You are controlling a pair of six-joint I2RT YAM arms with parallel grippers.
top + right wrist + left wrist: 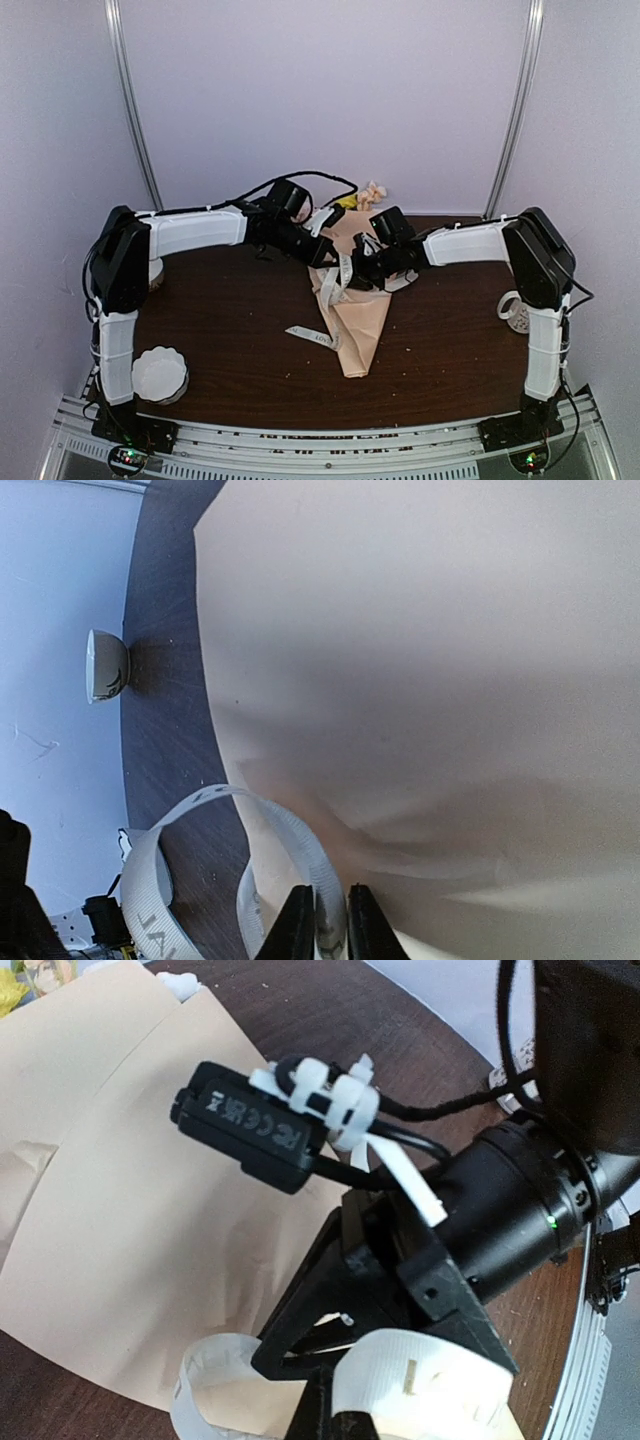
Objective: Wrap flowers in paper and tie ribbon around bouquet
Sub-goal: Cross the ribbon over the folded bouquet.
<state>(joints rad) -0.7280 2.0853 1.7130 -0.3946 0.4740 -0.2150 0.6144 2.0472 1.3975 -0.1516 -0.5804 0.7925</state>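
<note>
The bouquet (358, 325), a peach-pink paper cone, lies mid-table with its pointed tail toward the near edge. Yellow and pale flowers (368, 193) stick out at the far end. The cream ribbon (343, 272) loops across the cone's middle, and one end trails off to the left. My left gripper (328, 256) sits over the cone's left side, shut, with the ribbon (440, 1375) running out from its fingers. My right gripper (331, 920) faces it from the right; its jaws stand slightly apart, and the ribbon (290, 835) arches up from the narrow gap between them, over the paper (430, 660).
A white scalloped bowl (160, 373) sits near the front left by the left arm's base. A patterned mug (515, 310) stands at the right beside the right arm. The two wrists nearly touch above the cone; the right wrist and gripper take up the middle and right of the left wrist view.
</note>
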